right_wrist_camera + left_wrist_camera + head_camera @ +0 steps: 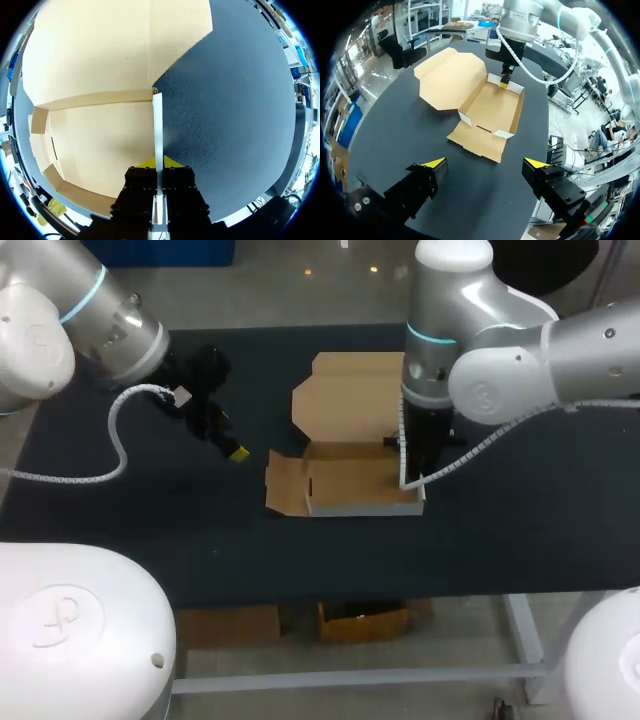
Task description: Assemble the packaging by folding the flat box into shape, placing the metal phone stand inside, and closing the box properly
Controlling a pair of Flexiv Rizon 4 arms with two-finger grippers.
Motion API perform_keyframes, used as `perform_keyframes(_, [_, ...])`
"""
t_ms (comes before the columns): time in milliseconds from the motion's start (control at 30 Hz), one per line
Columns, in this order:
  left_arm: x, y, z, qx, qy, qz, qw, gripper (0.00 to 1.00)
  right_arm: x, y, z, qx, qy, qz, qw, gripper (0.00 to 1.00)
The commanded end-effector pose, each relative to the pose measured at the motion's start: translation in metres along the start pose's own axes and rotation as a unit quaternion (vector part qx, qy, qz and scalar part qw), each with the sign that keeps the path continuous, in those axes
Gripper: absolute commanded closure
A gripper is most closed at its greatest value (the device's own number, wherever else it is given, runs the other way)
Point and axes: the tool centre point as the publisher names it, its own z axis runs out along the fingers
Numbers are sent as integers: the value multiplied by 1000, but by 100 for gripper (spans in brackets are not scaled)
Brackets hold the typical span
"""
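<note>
A black table [150, 510] is stretching out under both arms. A brown cardboard box [350, 480] is sitting near the middle of it, only partly folded. Its big lid [355, 390] is lying flat and open on the far side. Its long side is running from left to right in the head view.

The right gripper [159, 162] is pinching the thin end wall [158, 120] at the right end of the box. One finger is pressing inside the box and one outside, so the fingers are close together with just the wall between them.

The left gripper [484, 162] is hanging over bare table, with its fingers spread wide and holding nothing. The box is lying straight ahead of it, a little way off. A side flap [285, 485] is lying flat on the table and sticking out toward this gripper. So the left arm is the nearer one for lifting that flap, which is probably the next job.

The metal phone stand is not showing in any view.
</note>
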Motion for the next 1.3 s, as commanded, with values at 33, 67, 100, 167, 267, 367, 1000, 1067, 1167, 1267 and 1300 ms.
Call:
perform_keyframes(33, [7, -4, 13, -4, -37, -178, 983, 0, 0, 0, -1, 1, -1, 0, 1000, 100])
perform_keyframes(67, [8, -4, 16, 0, -36, -207, 978, 0, 0, 0, -1, 1, -1, 0, 1000, 100])
perform_keyframes(100, [9, -3, 19, 0, -49, -234, 971, 0, 0, 0, -1, 1, -1, 0, 1000, 100])
perform_keyframes(167, [8, -2, 25, 6, -41, -277, 960, 0, 0, 0, -1, 1, -1, 0, 1000, 100])
perform_keyframes(267, [6, -1, 31, -2, -40, -319, 947, 0, 0, 0, -1, 1, -1, 0, 1000, 100])
perform_keyframes(367, [6, -1, 31, -2, -40, -319, 947, 0, 0, 0, -1, 1, -1, 0, 1000, 100])
perform_keyframes(1000, [4, -2, 54, 20, -53, -430, 901, 0, 0, 0, -1, 1, -1, 0, 1000, 100])
perform_keyframes(1067, [3, -1, 65, 27, -58, -452, 890, 0, 0, 0, -1, 1, -1, 0, 1000, 100])
perform_keyframes(1167, [2, -1, 74, 32, -50, -469, 881, 0, 0, 0, -1, 1, -1, 0, 1000, 100])
perform_keyframes(1267, [-1, -2, 82, 35, -44, -483, 874, 0, 0, 0, -1, 1, -1, 0, 1000, 100])
perform_keyframes(1300, [-2, -2, 83, 36, -40, -481, 875, 0, 0, 0, -1, 1, -1, 0, 1000, 100])
